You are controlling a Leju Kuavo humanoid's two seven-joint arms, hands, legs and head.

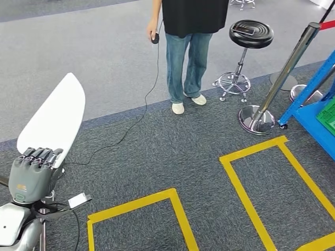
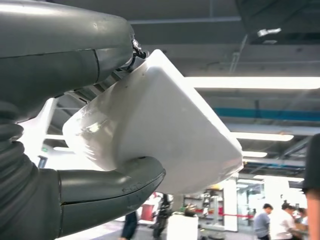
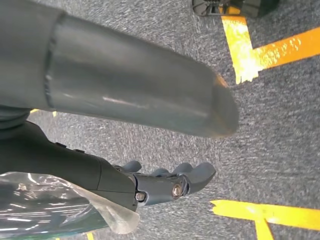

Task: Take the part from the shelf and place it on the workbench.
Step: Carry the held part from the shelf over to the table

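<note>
Nearest to us, low on the left of the head view, our left hand (image 1: 31,175) holds the white part (image 1: 53,117), with its dark fingers (image 1: 39,155) curled over the lower edge. We see in the left wrist view the same part (image 2: 162,125) pressed between the thick grey thumb (image 2: 113,192) on one side and the fingers on the other face, so the hold is firm. It is a long, flat white piece with rounded ends, tilted up and away from our body, above the floor.

Grey carpet (image 1: 166,151) spreads in front of us, with yellow tape (image 1: 237,183) marking two rectangles on it. A person (image 1: 189,47) in jeans and a black top stands beyond, holding a small black device from which a thin cable (image 1: 138,117) runs over the floor toward us. A black stool (image 1: 250,34) stands beside the person. At the right edge we see a blue shelf frame (image 1: 312,102) and a chrome post (image 1: 284,70) on a round base.

Our right hand (image 3: 166,182) hangs above the carpet, its fingers only lightly bent and apart, with nothing in them.
</note>
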